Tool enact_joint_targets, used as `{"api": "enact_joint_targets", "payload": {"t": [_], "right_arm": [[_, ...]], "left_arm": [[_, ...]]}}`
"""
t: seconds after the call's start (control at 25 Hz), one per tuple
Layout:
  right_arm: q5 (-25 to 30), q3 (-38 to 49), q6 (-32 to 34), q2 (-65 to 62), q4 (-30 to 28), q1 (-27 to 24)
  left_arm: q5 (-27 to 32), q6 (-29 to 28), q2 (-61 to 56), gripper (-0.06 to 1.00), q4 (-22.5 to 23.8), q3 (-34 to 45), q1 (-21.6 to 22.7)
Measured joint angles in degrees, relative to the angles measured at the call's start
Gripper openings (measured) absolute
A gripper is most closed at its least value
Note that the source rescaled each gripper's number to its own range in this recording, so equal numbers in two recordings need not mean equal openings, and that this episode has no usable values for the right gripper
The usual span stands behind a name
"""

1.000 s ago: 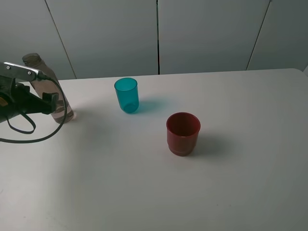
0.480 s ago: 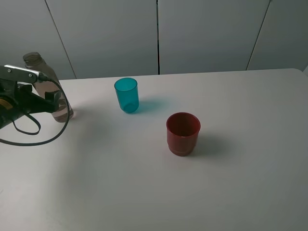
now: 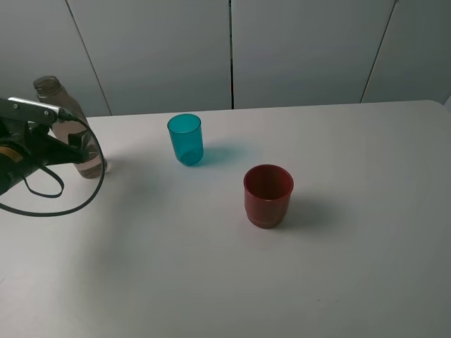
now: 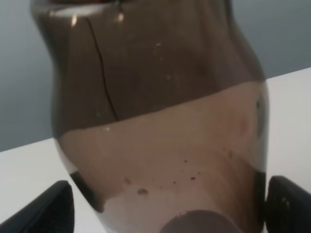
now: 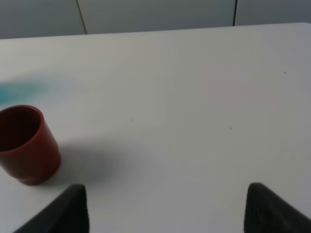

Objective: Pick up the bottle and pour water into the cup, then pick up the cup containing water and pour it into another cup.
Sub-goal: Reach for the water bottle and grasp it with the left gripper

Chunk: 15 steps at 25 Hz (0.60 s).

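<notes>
As nothing is poured yet, task sits at its start: left gripper (image 4: 167, 208) spread wide, straddling bottle (image 4: 160, 145) at far left of table (image 3: 352, 267), not clamped; right gripper (image 5: 165, 208) spread, empty, near red cup (image 3: 268, 196). Grasp and both pours are left. Bottle part-full of water; red cup empty; teal cup (image 3: 185, 139) looks empty

Left arm (image 3: 25, 148) held low and about level, its jaws spread wide, dark fingertips (image 4: 48, 208) far from each other, right jaws also spread wide, nothing gripped between those tips.
</notes>
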Motion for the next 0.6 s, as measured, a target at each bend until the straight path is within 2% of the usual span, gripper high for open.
{"api": "enact_joint_targets", "payload": {"t": [0.44, 0.6], "right_arm": [[0.0, 0.0, 0.0, 0.0, 0.0, 0.0], [0.0, 0.0, 0.0, 0.0, 0.0, 0.0]], "left_arm": [[1.3, 0.5, 0.3, 0.99, -0.2, -3.6, 0.0], [-1.9, 0.5, 2.3, 0.99, -0.5, -3.7, 0.0]]}}
